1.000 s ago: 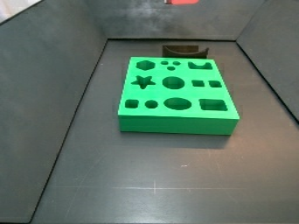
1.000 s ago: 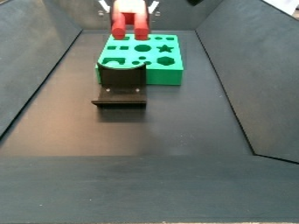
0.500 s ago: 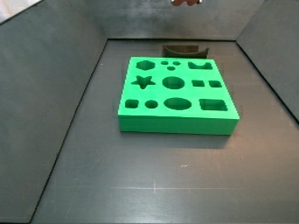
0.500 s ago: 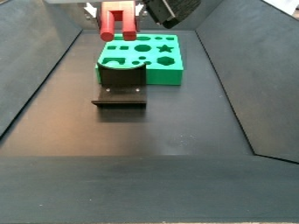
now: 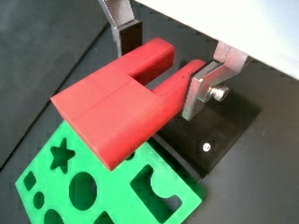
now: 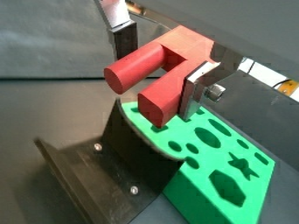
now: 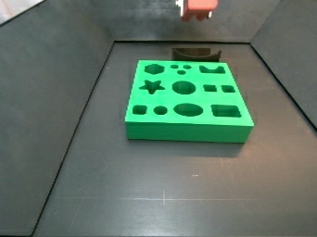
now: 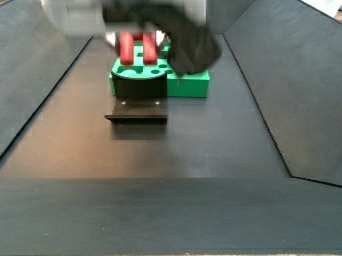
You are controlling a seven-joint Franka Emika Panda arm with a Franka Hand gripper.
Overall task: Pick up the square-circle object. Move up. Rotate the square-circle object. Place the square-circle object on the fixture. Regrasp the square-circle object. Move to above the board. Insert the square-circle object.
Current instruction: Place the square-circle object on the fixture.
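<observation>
The square-circle object [image 5: 117, 109] is a red block with one round and one square prong [image 6: 146, 83]. My gripper [image 5: 163, 70] is shut on it, one silver finger [image 6: 124, 39] on each side. In a side view it hangs as two red strips [image 8: 138, 50] just above the dark fixture [image 8: 138, 100], under my blurred gripper [image 8: 150, 25]. From the opposite side only the red piece [image 7: 198, 8] shows at the frame's top edge, over the fixture [image 7: 192, 53]. The green board [image 7: 186, 100] lies flat beside the fixture, with its shaped holes uncovered.
Dark sloping walls [image 7: 74, 93] close in the floor on both sides. The fixture's base plate [image 6: 93, 171] butts against the board's end [image 6: 222, 175]. Bare dark floor [image 8: 160, 190] stretches away from the fixture's free side.
The gripper has come down with the red piece, from over the board's far end to just above the fixture. The arm is motion-blurred now.
</observation>
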